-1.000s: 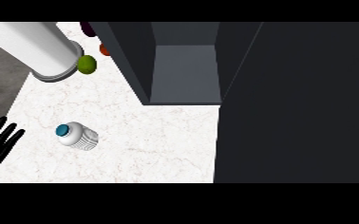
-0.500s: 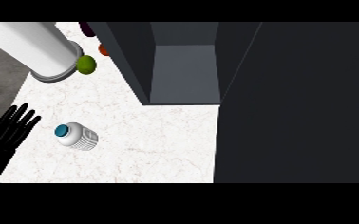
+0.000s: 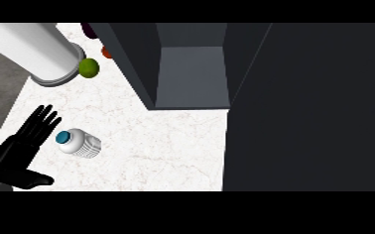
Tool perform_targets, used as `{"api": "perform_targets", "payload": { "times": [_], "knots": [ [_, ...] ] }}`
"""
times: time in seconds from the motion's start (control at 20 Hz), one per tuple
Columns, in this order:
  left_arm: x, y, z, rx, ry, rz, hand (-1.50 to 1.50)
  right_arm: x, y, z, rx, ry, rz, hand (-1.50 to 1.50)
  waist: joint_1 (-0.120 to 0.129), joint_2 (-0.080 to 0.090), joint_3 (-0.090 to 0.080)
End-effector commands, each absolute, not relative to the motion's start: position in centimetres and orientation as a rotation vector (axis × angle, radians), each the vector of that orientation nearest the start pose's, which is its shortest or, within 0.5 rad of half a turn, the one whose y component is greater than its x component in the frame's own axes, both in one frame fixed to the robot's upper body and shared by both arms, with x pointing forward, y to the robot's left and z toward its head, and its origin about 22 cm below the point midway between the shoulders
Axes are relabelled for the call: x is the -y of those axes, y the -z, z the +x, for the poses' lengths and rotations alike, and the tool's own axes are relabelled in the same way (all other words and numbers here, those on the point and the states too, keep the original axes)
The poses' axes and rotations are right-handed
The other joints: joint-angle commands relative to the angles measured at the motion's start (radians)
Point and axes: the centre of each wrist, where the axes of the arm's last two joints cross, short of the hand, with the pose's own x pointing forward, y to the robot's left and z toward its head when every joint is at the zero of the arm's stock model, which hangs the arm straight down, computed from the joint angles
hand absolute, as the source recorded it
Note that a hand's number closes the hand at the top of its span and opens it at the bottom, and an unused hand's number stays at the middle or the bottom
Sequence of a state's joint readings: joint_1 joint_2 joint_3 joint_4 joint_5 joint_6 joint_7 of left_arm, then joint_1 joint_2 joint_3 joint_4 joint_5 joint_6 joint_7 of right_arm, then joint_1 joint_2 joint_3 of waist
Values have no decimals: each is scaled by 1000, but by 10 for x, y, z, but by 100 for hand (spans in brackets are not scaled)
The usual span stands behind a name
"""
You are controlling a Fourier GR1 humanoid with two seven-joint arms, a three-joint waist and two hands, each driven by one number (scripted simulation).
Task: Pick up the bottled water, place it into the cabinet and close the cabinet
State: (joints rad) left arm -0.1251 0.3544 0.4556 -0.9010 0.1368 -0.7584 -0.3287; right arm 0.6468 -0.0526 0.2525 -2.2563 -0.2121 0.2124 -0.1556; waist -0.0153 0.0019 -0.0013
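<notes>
The bottled water (image 3: 77,143) stands on the white marble counter (image 3: 161,148), seen from above as a white ribbed body with a teal cap. My left hand (image 3: 26,146) is at the view's left edge, just left of the bottle, fingers straight and spread, thumb pointing right below it; it does not touch the bottle. The dark cabinet (image 3: 192,64) stands open at the top middle, with a grey floor inside. Its large dark door (image 3: 300,109) fills the right side. My right hand is out of view.
A big white and grey cylinder (image 3: 40,52) lies at the upper left. A green lime (image 3: 89,68) sits beside it, and small red and dark purple items (image 3: 106,53) peek out by the cabinet's left wall.
My left hand has come in from the left edge, moving up and to the right toward the bottle. The bottle and the cabinet have not moved.
</notes>
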Motion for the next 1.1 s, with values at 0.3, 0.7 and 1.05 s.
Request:
{"api": "perform_targets", "payload": {
  "times": [0.3, 0.7, 1.05],
  "knots": [
    [-426, 100, 228, 1403, -51, -352, -150, 221, -51, 80, 1818, 55, 352, -150, -8, 0, -1],
    [-408, 116, 233, 1416, -32, -364, -150, 227, -68, 82, 1824, 32, 364, -150, -16, 4, -3],
    [-376, 141, 226, 1390, -61, -391, -150, 211, -59, 93, 1832, 27, 367, -150, -12, 5, -3]
  ]
}}
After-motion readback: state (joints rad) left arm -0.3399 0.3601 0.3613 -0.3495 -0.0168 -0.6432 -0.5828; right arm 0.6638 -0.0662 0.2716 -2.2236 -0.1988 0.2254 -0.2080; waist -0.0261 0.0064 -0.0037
